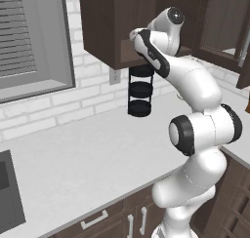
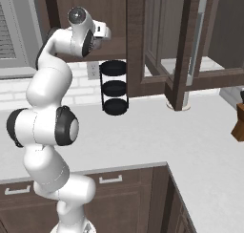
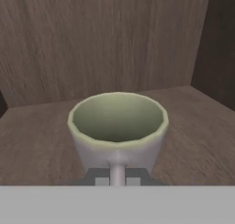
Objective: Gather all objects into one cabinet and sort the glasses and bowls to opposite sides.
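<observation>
Inside the cabinet [image 3: 114,44], on its wooden shelf, the mug [image 3: 118,126] is seen standing upright, its handle turned straight back toward the gripper [image 3: 117,178]. The fingers are pinched shut on that handle.

One mug [image 3: 117,126], one tiered rack [image 1: 140,91]

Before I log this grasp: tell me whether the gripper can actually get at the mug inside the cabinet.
Probably yes. In the hand view the gripper is shut on the handle of the mug, which stands upright on the cabinet shelf. Nothing stands between them, and the arm reaches into the open cabinet.
</observation>
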